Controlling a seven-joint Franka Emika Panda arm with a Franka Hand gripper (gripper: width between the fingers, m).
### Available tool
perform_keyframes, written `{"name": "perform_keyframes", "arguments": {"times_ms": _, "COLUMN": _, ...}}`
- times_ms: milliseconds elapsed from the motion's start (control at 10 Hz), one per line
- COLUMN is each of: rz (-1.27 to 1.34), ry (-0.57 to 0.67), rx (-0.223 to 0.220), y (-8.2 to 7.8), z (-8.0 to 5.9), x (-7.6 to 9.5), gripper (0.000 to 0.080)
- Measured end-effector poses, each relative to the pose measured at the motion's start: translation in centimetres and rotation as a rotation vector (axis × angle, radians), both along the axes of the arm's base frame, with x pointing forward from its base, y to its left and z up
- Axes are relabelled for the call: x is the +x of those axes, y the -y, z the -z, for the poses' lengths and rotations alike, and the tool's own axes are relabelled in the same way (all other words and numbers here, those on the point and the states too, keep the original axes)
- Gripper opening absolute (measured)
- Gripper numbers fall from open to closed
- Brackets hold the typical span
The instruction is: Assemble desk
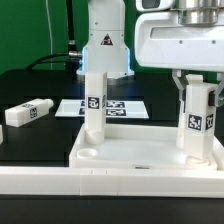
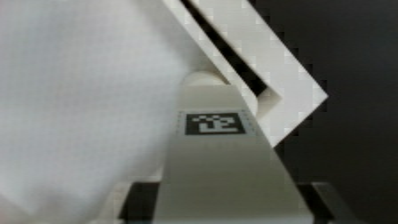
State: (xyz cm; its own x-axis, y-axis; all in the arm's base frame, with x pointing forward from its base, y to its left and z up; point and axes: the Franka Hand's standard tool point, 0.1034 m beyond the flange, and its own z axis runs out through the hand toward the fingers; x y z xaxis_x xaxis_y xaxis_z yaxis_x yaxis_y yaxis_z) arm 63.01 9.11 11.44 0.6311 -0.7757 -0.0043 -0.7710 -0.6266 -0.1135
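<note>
The white tabletop (image 1: 140, 160) lies just behind a long white rail, flat on the black table (image 1: 30, 140). On its side at the exterior view's right a leg (image 1: 196, 125) stands upright. The gripper (image 1: 197, 93) is clenched on the upper part of it, one finger at each side. A second leg (image 1: 93, 105) stands upright at the left side. Further back a loose leg (image 1: 27, 112) lies on the table, and behind is the marker board (image 1: 120, 106).
</note>
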Motion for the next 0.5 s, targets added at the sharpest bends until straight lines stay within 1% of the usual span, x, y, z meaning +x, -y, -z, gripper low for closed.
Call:
{"name": "perform_keyframes", "arguments": {"times_ms": 200, "rz": 0.249, "ry": -0.020, "rx": 0.053, "y": 0.11, "z": 0.07, "x": 0.03, "gripper": 0.0290}}
{"name": "perform_keyframes", "arguments": {"times_ms": 400, "rz": 0.400, "ry": -0.034, "rx": 0.077, "y": 0.21, "z": 0.12, "x": 0.07, "gripper": 0.0290}}
{"name": "perform_keyframes", "arguments": {"times_ms": 500, "rz": 0.452, "ry": -0.040, "rx": 0.081, "y": 0.16, "z": 0.12, "x": 0.07, "gripper": 0.0290}}
